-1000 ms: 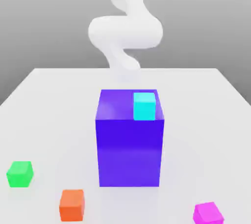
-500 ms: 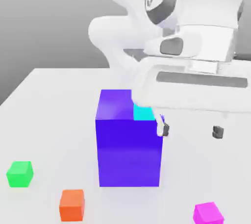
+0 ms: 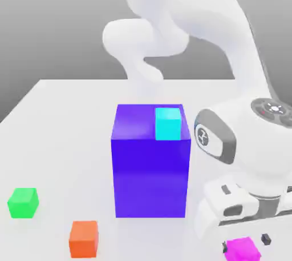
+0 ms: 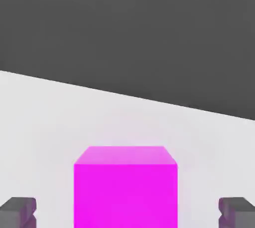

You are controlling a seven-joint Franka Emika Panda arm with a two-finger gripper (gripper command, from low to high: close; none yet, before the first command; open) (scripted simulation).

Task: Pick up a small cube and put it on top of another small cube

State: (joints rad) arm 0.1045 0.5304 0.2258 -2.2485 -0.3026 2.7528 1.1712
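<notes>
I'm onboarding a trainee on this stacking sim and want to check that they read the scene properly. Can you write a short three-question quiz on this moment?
1. True or false: the cyan cube sits on top of the big purple block.
2. Which small cube lies between the gripper fingers: A green, B orange, C magenta?
3. Fill in: the small cube nearest the exterior view's left edge is ____.

Key
1. True.
2. C: the magenta cube has a finger on each side, with gaps showing, so they are not yet touching it.
3. Green: the green cube, with the orange cube next to it.
</notes>
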